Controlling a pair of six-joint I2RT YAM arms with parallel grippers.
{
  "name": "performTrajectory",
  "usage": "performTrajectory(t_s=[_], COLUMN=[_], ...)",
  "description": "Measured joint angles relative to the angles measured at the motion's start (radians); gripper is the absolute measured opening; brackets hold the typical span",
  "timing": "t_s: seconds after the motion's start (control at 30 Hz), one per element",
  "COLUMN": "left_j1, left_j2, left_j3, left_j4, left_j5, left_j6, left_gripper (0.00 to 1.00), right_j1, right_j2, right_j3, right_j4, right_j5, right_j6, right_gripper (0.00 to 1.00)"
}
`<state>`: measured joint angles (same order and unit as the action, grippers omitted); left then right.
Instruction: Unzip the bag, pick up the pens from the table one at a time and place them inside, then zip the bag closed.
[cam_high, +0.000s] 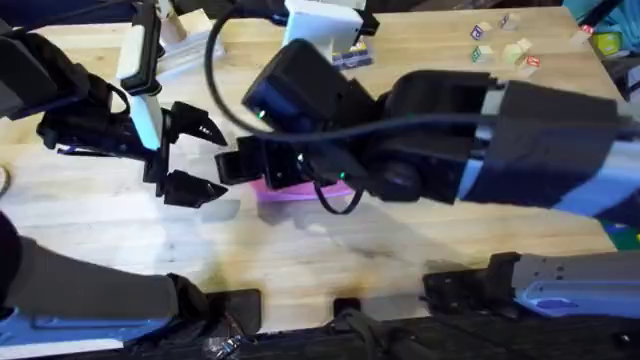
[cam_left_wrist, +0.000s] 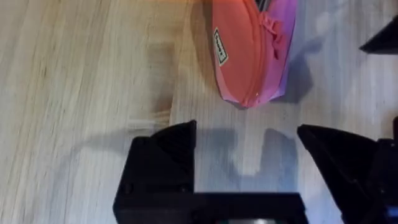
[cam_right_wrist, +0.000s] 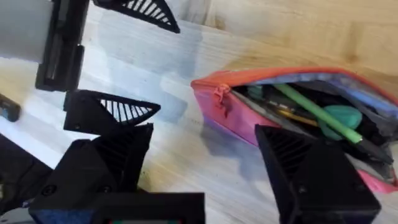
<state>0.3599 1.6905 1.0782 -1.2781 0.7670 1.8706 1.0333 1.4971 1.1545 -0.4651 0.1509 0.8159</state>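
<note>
Right gripper (cam_right_wrist: 205, 165) spread wide, empty, reaching across over the unzipped bag (cam_right_wrist: 298, 112); left gripper (cam_high: 195, 160) likewise wide, just beside, bare table (cam_high: 90, 230) behind.

Bag (cam_right_wrist: 249, 106): soft matt pink-red cloth, stitched zipper seam. Pen (cam_right_wrist: 314, 112) inside bag: smooth green plastic. Table (cam_left_wrist: 74, 68) under bag: pale wood, visible grain, satin finish.
</note>
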Motion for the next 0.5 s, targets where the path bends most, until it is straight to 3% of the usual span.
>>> performTrajectory(t_s=[0.2,0.5], left_j1=[0.0,0.0], left_j2=[0.0,0.0], left_j3=[0.0,0.0], left_j4=[0.001,0.001], left_j5=[0.0,0.0], left_j6=[0.0,0.0], left_gripper=[0.993,0.993], right_j1=[0.051,0.056], right_j2=[0.0,0.056], right_j3=[0.0,0.0], right_j4=[0.002,0.021], right_j5=[0.072,0.097], right_j6=[0.005,0.008], right_gripper=[0.997,0.997])
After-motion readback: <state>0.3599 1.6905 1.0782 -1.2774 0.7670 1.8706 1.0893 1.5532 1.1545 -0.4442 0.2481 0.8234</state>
